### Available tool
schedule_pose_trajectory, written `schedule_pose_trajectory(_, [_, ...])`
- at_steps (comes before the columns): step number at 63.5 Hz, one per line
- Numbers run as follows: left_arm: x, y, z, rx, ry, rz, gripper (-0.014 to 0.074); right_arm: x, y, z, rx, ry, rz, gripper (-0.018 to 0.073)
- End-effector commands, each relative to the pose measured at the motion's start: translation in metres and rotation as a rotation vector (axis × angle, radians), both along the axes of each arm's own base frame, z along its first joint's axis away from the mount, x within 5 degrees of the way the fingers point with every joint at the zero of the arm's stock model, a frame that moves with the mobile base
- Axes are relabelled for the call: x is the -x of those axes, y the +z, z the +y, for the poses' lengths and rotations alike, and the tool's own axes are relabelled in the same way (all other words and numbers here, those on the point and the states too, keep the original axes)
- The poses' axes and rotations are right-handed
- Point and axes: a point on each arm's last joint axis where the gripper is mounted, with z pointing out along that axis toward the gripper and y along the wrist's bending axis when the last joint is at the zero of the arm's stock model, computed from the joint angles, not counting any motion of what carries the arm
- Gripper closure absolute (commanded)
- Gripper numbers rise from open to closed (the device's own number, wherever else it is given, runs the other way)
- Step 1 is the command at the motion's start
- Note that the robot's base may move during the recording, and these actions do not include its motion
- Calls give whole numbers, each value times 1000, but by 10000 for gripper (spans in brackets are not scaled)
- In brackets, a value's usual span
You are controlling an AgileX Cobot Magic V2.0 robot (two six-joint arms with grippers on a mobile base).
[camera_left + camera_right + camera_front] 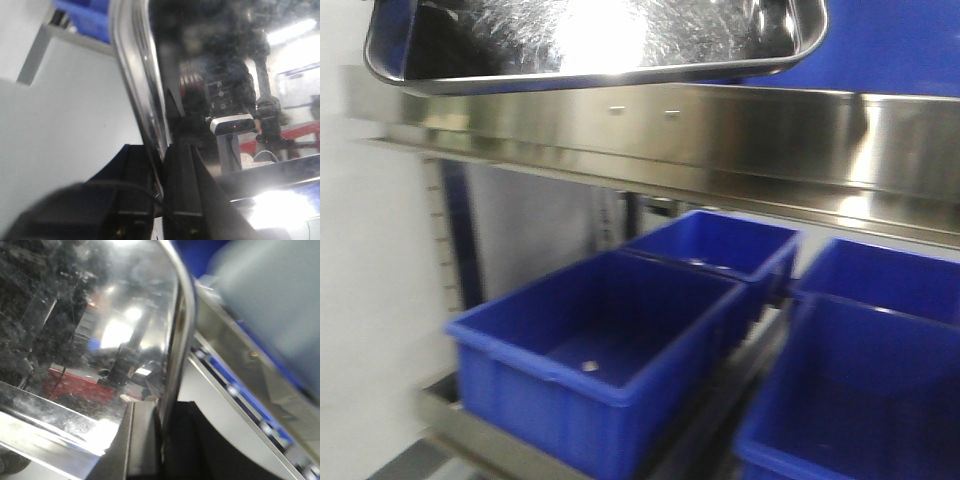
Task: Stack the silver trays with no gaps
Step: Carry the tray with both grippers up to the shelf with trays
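Note:
One silver tray [600,40] hangs tilted at the top of the front view, above the shelf rail, its scuffed mirror face toward the camera. No gripper shows in that view. In the left wrist view my left gripper [160,150] is shut on the tray's rolled rim [135,75], one black finger on each side. In the right wrist view my right gripper [162,407] is shut on the opposite rim of the same tray [90,315]. No other silver tray is in view.
A long shiny steel shelf rail [720,140] runs just under the tray. Below it, several deep blue bins [600,350] [720,245] [860,390] stand on a lower shelf. A white wall [370,300] is at the left.

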Motion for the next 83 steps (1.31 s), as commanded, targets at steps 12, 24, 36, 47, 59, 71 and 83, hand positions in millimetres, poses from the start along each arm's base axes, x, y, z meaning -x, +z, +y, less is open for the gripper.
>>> schedule_pose_trajectory(12, [10,14,9,-33,-14,-11,645,7,28,-5,-53,11,-136,503])
schedule_pose_trajectory(24, [10,14,9,-33,-14,-11,645,7,28,-5,-53,11,-136,503])
schedule_pose_trajectory(36, [10,14,9,-33,-14,-11,645,7,28,-5,-53,11,-136,503])
schedule_pose_trajectory(47, [10,14,9,-33,-14,-11,645,7,28,-5,-53,11,-136,503])
schedule_pose_trajectory(59, [10,14,9,-33,-14,-11,645,7,28,-5,-53,11,-136,503])
schedule_pose_trajectory(71, [10,14,9,-33,-14,-11,645,7,28,-5,-53,11,-136,503])
schedule_pose_trajectory(83, [10,14,9,-33,-14,-11,645,7,28,-5,-53,11,-136,503])
